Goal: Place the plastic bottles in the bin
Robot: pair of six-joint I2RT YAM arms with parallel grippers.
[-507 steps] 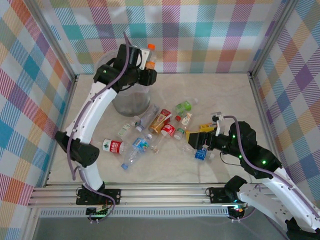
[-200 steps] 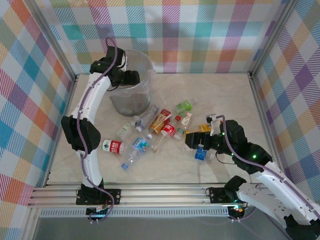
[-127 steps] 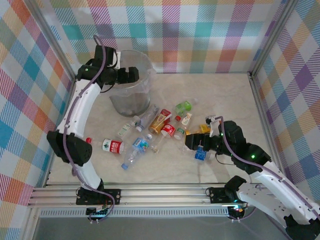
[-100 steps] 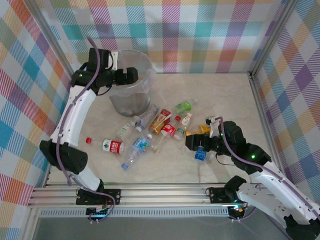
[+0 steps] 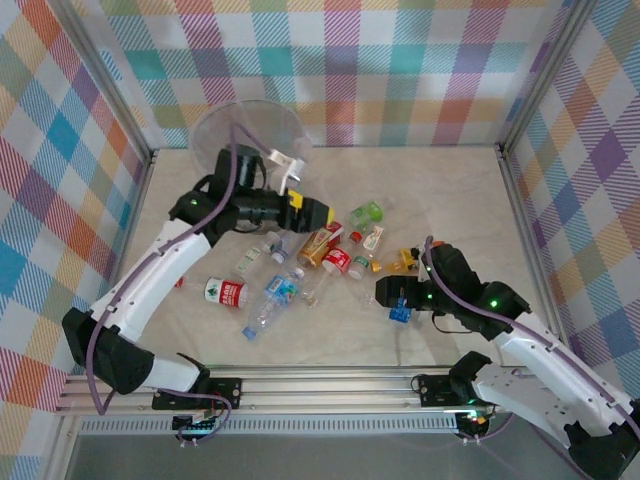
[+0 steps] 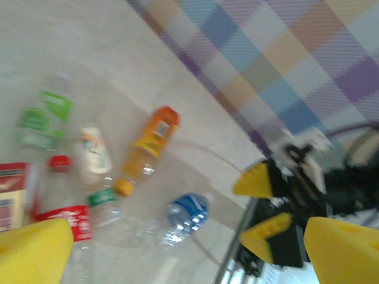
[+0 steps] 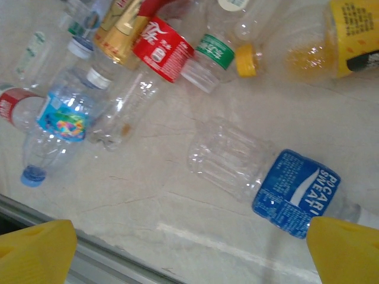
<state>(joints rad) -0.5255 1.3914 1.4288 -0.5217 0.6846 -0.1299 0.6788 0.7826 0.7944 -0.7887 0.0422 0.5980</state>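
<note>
Several plastic bottles [image 5: 320, 245] lie scattered mid-table: a red-labelled one [image 5: 228, 292], a green one [image 5: 367, 212], an orange one [image 5: 405, 257] and a blue-labelled one [image 5: 402, 308]. The bin [image 5: 240, 120] stands at the back left, its lower part hidden behind my left arm. My left gripper [image 5: 318, 214] hovers open over the pile's far side, nothing between its yellow fingertips [image 6: 32, 248]. My right gripper [image 5: 385, 292] hangs open just above and left of the blue-labelled bottle [image 7: 296, 189], whose clear body [image 7: 234, 157] lies between the fingertips [image 7: 349, 251] but higher in the frame.
The table's metal front rail [image 5: 320, 385] runs along the near edge, close to the blue-labelled bottle. Checked walls enclose the table on three sides. Bare tabletop [image 5: 450, 190] lies at the back right and along the front [image 5: 330, 340].
The left gripper held an orange-capped bottle over the bin, let it go, then swung down to the pile. The right gripper edged slightly lower over the blue-labelled bottle.
</note>
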